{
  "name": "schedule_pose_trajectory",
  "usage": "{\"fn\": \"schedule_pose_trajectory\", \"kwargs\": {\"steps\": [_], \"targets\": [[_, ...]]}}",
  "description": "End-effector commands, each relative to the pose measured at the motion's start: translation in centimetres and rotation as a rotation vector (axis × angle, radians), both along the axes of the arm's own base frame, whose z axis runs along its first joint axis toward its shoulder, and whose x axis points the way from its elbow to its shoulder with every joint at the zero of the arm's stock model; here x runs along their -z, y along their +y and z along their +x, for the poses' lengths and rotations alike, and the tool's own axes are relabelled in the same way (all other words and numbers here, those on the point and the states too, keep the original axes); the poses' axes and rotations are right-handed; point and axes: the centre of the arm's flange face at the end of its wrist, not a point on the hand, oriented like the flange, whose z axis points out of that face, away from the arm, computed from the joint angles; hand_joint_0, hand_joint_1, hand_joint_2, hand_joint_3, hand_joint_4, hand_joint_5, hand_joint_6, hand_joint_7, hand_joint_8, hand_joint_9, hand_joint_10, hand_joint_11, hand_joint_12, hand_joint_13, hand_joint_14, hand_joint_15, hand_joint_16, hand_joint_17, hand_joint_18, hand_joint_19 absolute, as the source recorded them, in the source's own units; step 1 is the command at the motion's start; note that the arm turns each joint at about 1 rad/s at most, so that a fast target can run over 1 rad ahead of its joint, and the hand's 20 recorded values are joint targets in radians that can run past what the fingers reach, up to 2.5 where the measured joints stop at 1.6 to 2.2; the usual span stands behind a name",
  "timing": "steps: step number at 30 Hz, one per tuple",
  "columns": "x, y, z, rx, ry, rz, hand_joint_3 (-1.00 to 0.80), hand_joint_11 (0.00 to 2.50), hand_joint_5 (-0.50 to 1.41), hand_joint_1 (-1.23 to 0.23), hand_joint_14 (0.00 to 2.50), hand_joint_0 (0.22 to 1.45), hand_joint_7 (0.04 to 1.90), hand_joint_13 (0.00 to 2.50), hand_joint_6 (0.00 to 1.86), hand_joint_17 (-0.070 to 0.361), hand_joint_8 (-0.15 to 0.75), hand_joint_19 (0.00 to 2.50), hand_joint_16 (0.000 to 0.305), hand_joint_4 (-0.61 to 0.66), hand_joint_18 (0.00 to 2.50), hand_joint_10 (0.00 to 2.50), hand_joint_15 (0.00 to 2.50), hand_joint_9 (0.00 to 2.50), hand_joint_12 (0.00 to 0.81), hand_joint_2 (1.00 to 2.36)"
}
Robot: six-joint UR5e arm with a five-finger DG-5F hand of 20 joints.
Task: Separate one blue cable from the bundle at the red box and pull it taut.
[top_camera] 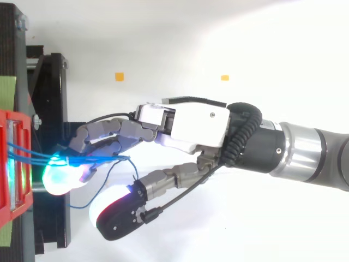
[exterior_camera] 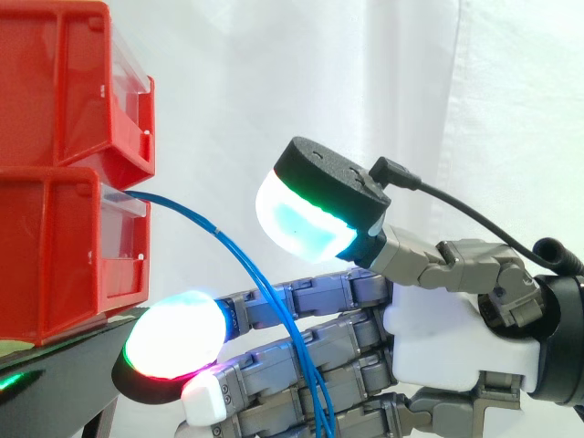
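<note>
Reaching into the bundle, no strand singled out yet

Largest in the top view is the arm (top_camera: pixel 305 153), coming in from the right and stretching toward the work at the left edge. There the red bins (exterior_camera: pixel 55 173) stand stacked on the black stand (top_camera: pixel 54 164), seen from the side as two tiers.

The hand (top_camera: pixel 191 123) is spread. Its fingers reach out nearly straight toward the lower bin (exterior_camera: pixel 55 265), and the thumb is held well apart from them, so nothing is pinched between thumb and fingers.

The blue cables (exterior_camera: pixel 215 231) leave the front of the lower bin as a close bundle. They arc down and rightward across the camera side of the fingers and run off the bottom edge of the side view. From above, they span the short gap from the bin to the fingertips, and one slack loop (top_camera: pixel 109 176) sags between the fingers and the thumb.

Smallest are the glowing pads. One fingertip (exterior_camera: pixel 173 339) sits just beside the stand's edge below the bin, and the thumb pad (exterior_camera: pixel 301 224) hovers above the cables, clear of them.

My judgement is that this is the separating step, early on. The strands lie together and slack, and none is taut. The next move calls for working one strand away from its neighbours, closing thumb and a finger on it alone, then drawing back from the bin. Whether any finger already sits between strands I cannot tell.
</note>
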Motion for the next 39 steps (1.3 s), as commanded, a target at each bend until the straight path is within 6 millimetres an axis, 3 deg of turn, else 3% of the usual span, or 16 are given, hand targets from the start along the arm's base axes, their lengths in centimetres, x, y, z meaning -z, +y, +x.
{"fn": "schedule_pose_trajectory", "kwargs": {"steps": [1,22,39], "targets": [[0.0,-0.2,0.0,-0.007,-0.006,0.016,-0.47,0.48,-0.18,-0.61,0.01,0.55,0.89,0.63,0.5,0.118,0.364,0.55,0.052,0.29,0.62,0.01,0.4,0.69,0.414,1.0],[-0.3,-1.9,0.3,-0.022,-0.039,0.043,-0.36,0.6,-0.16,-0.64,0.02,0.61,1.07,0.74,0.5,0.114,0.355,0.6,0.051,0.27,0.69,0.01,0.51,0.73,0.41,1.01],[-0.4,-2.3,0.4,-0.037,-0.055,0.045,-0.34,0.65,-0.16,-0.65,0.02,0.63,1.11,0.86,0.5,0.116,0.354,0.65,0.052,0.26,0.76,0.01,0.59,0.75,0.409,1.01]]}}
